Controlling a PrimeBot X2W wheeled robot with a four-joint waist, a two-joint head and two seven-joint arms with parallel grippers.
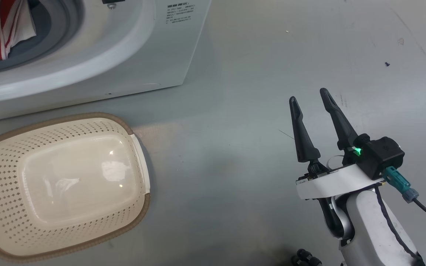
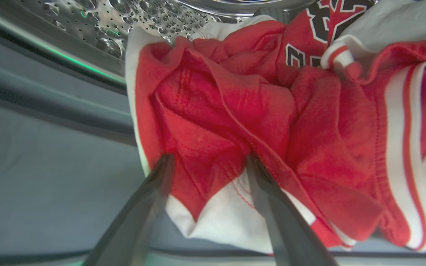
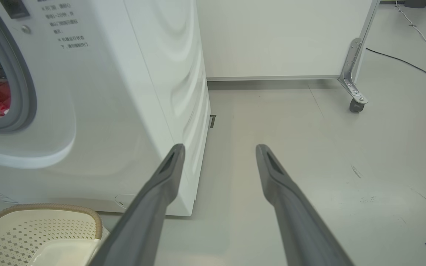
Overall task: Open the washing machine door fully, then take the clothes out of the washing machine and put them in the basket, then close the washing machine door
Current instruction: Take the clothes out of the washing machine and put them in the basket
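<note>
The left gripper (image 2: 210, 159) reaches into the mouth of the washing machine (image 1: 124, 48), its two dark fingers spread wide and not clamped. Both tips press against the clothes (image 2: 235, 111), a crumpled heap of red fabric with white stripes, and one red fold bulges up between them. Beyond the tips the heap rises to a patch of dark navy-and-white lettering, and past that, on the side of the left finger, the perforated steel drum (image 2: 142, 11) curves away. Outside that same finger lies the smooth grey rubber ring (image 2: 50, 122) of the mouth. A white hem of the clothes hangs below the fingertips, towards the wrist. The right gripper (image 1: 308, 95) hangs over the bare grey floor (image 1: 242, 92), well apart from the machine, its fingers also spread wide with nothing between them. The machine's front corner stands just beyond its left finger, and through the round mouth farther to that side a bit of the red fabric shows. The basket (image 1: 68, 129), a cream perforated tub with a brown rim, sits on the floor in front of the machine, off to the left of this gripper and nearer its wrist. Ahead of its right finger, far off, a metal leg with a caster (image 3: 355, 105) stands by a white panel, and a dark cable (image 3: 412, 66) trails over the floor.
</note>
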